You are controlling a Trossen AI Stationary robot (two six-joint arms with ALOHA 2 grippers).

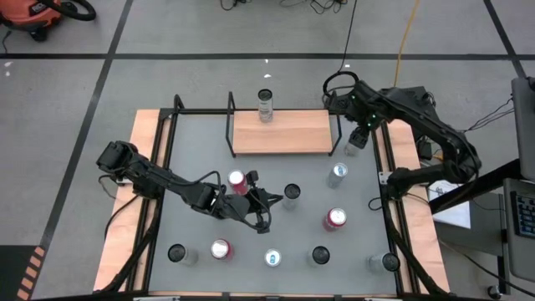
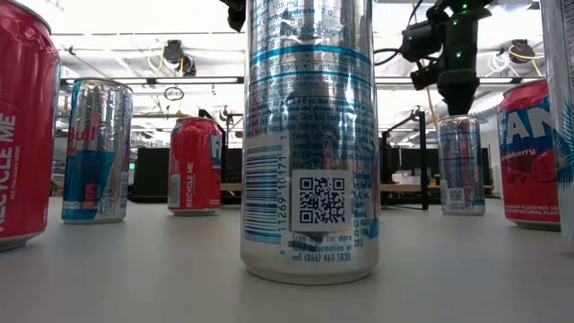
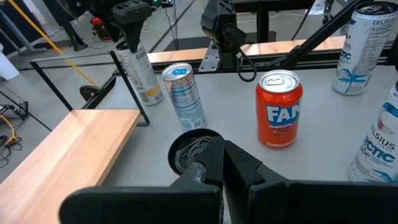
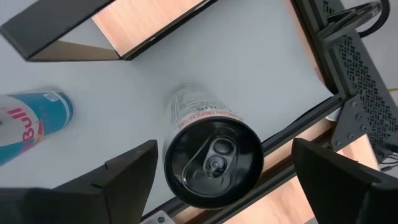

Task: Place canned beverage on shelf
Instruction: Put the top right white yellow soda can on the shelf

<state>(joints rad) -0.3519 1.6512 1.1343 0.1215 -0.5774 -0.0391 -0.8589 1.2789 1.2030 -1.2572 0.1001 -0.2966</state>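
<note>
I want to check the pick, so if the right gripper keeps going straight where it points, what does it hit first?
Most likely the black-topped can standing right of the shelf. The right gripper points down onto its top, open fingers either side, apparently not touching.

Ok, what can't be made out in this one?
- Low view: the nearest silver can fills the middle and hides most of the shelf behind it.
- High view: the right hand covers most of the can under it; its label is too small to read.
- Left wrist view: the left hand covers part of the black-topped can.
</note>
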